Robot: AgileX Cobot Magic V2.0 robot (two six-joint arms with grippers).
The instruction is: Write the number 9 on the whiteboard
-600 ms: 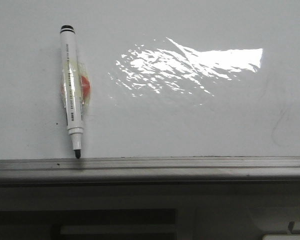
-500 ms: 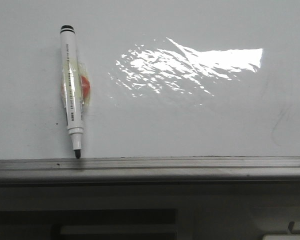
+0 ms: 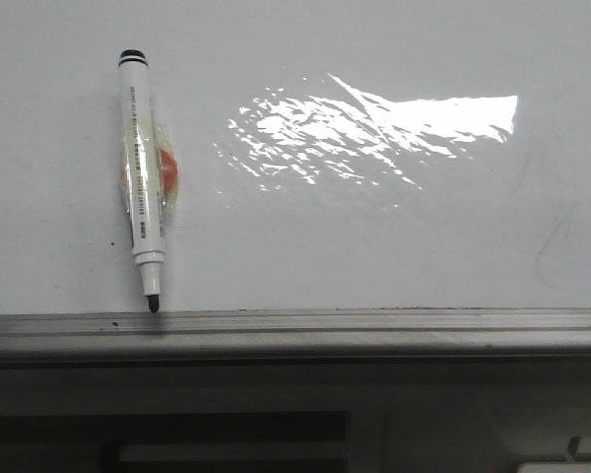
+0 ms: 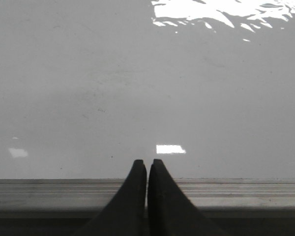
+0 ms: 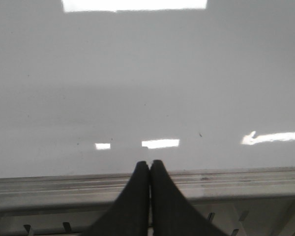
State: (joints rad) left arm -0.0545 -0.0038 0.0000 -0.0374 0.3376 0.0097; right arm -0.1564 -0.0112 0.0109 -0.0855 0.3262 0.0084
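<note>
1. The whiteboard (image 3: 374, 236) lies flat ahead of me, glossy white-grey, with a bright glare patch (image 3: 374, 128) spread across its far middle.
2. A grey metal rail (image 3: 295, 325) runs along the board's near edge, and I place everything else by that rail.
3. A white marker (image 3: 143, 197) with a black end cap lies on the board towards my left. Its bare black tip points at the rail and reaches the rail's far lip.
4. The marker's barrel is wrapped in yellowish tape, and an orange-red piece (image 3: 165, 169) sits against the barrel's middle.
5. I see no drawn figure on the board. There is only a faint grey curved smudge (image 3: 550, 246) towards my right, just beyond the rail.
6. My left pincer (image 4: 147, 164) has its two dark fingers pressed together with only a hairline slit between them, and it holds nothing.
7. In the left wrist view its tips sit just past the rail, over bare board. The board surface (image 4: 137, 98) stretches away beyond them, and the marker does not show in this view.
8. My right pincer (image 5: 150, 164) is likewise pressed together and holds nothing.
9. Its tips sit at the rail's (image 5: 236, 179) far lip, with blank board (image 5: 147, 88) beyond them.
10. Neither pincer appears in the front view, so I cannot tell how far either stands from the marker.
</note>
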